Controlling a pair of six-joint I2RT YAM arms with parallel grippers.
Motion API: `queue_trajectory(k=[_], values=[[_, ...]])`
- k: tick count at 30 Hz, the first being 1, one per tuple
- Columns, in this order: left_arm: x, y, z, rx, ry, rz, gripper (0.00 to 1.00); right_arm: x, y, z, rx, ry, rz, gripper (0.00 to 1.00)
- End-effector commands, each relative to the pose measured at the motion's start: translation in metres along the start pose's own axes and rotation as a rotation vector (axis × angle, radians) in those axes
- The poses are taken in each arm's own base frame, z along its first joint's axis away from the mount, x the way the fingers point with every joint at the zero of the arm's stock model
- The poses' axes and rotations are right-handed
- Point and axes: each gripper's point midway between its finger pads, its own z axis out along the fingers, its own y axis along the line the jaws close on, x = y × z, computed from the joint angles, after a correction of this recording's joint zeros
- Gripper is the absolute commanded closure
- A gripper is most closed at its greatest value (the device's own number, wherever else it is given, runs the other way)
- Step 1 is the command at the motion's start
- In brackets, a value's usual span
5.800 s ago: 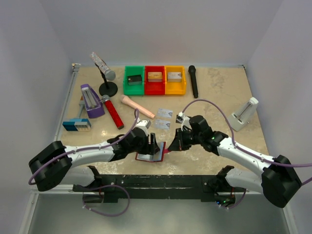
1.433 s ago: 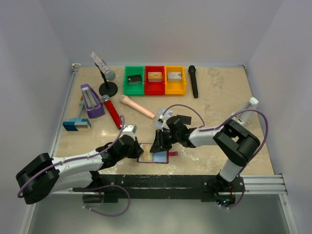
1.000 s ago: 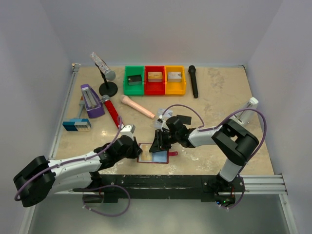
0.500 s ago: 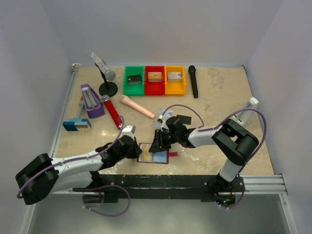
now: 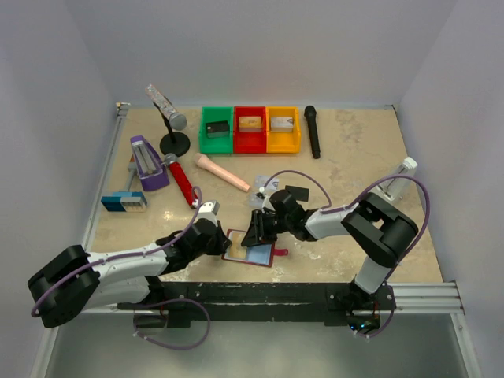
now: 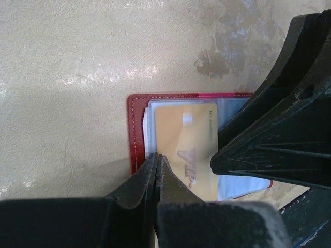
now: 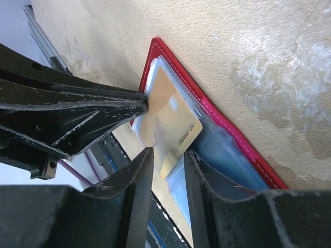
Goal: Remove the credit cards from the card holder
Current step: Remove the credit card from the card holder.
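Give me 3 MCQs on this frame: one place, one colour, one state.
1. Where is the card holder?
A) in the green bin
B) on the table, by its near edge
C) beside the black microphone

2. What colour is the card showing in the holder?
A) gold
B) dark
C) green

3. The jaws of the left gripper are:
A) wide open
B) out of view
C) shut

Key:
1 B: the top view shows it lying open at the near edge.
2 A: both wrist views show a yellowish-gold face.
3 C: the left wrist view shows its jaws meeting at the holder's edge.
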Motion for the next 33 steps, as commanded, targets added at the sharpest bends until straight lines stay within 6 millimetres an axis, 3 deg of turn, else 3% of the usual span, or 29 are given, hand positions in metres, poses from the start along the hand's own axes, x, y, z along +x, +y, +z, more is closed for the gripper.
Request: queue_trajectory(k=[1,14,22,33], values=[[0.018,0.021,0.001,-0.06,0.047,-0.012,1.0,0.002,0.008,0.002,-0.072,-0.014,-0.007,0.66],[0.024,0.024,0.001,-0.058,0.057,-0.018,1.0,-0.004,0.024,-0.001,-0.164,-0.048,-0.021,0.62],[0.027,0.01,-0.003,0.021,0.075,-0.051,1.0,-0.007,0.024,0.0,-0.164,-0.069,0.012,0.62],[0.022,0.009,-0.014,0.044,0.046,-0.071,0.83,-0.011,0.024,0.002,-0.172,-0.072,0.046,0.62]])
